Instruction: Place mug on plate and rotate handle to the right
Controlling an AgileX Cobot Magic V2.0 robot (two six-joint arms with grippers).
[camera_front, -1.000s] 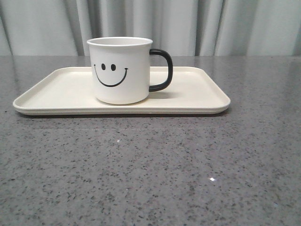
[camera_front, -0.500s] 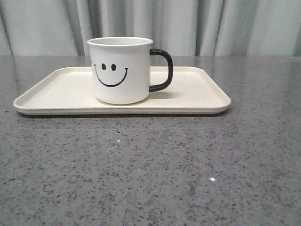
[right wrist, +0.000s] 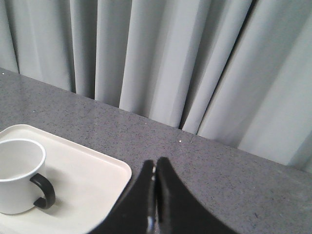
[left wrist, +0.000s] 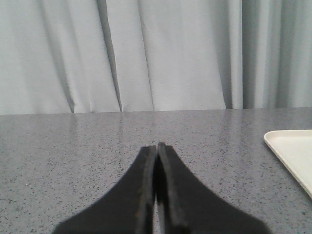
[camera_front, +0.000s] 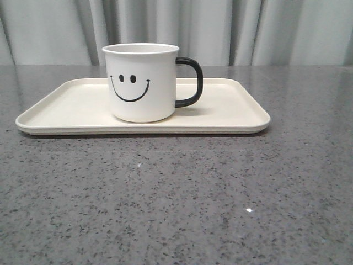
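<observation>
Your mug [camera_front: 141, 83] is sitting upright on the plate [camera_front: 231, 110], handle [camera_front: 190, 81] pointing right. It's looking rigid, glossy, probably slippery, so you're best gripping the rim. Left claw [left wrist: 156, 148] and right claw [right wrist: 155, 164] are both sitting pressed together, empty.

Front view: low, near table [camera_front: 176, 199] level, facing straight ahead at the plate [camera_front: 71, 110] broadside, close; curtain [camera_front: 220, 30] behind it. Left wrist view: low over the table, level, facing the curtain; only one corner of the plate enters at its edge. Right wrist view: higher, tilted down, looking onto the plate's handle-side end and into the mug [right wrist: 19, 175]. All three views share plate, table and curtain; mug appears in front and right wrist views.
</observation>
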